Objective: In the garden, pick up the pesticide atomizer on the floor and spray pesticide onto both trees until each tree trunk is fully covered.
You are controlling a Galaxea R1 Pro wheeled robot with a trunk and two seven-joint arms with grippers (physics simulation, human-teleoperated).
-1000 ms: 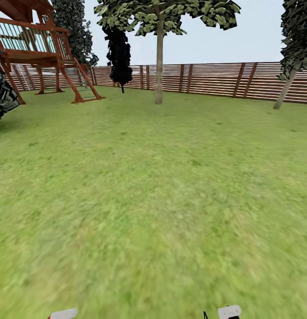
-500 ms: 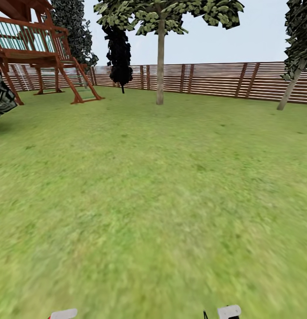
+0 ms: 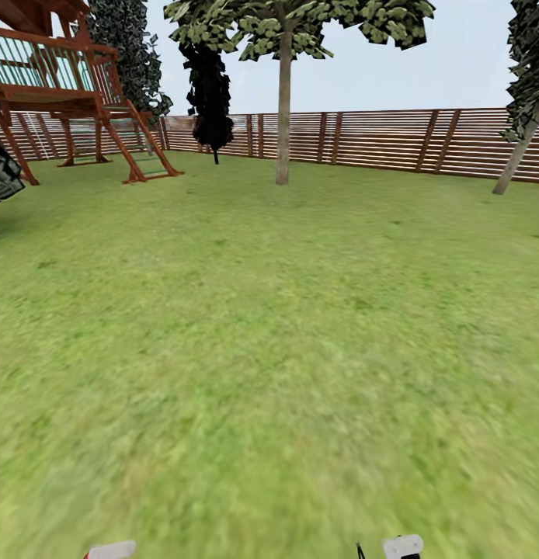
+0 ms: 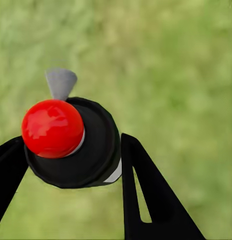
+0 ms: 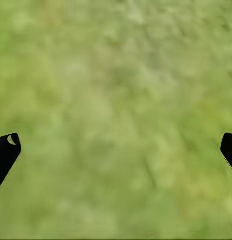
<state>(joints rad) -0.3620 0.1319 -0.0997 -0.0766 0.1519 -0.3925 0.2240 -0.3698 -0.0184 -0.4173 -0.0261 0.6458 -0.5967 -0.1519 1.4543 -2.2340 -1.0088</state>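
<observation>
From my seat the lawn (image 3: 269, 334) takes up most of the head view, running back to the slatted wooden fence (image 3: 378, 140); a red-brown play tower (image 3: 64, 85) stands at the far left, just in front of the fence. One tree (image 3: 283, 101) rises straight ahead near the fence with a pale, straight trunk (image 3: 283, 116); a second trunk (image 3: 516, 159) leans at the far right edge (its crown is cut off by the frame). The spray bottle (image 4: 75, 142) sits clamped between the fingers (image 4: 146, 195) of my left gripper (image 4: 70, 160) — black cap, red knob and a grey nozzle tip facing the wrist camera, blurred grass beyond; my right gripper (image 5: 116, 150) is spread wide with nothing in it — just grass between the black tips.
</observation>
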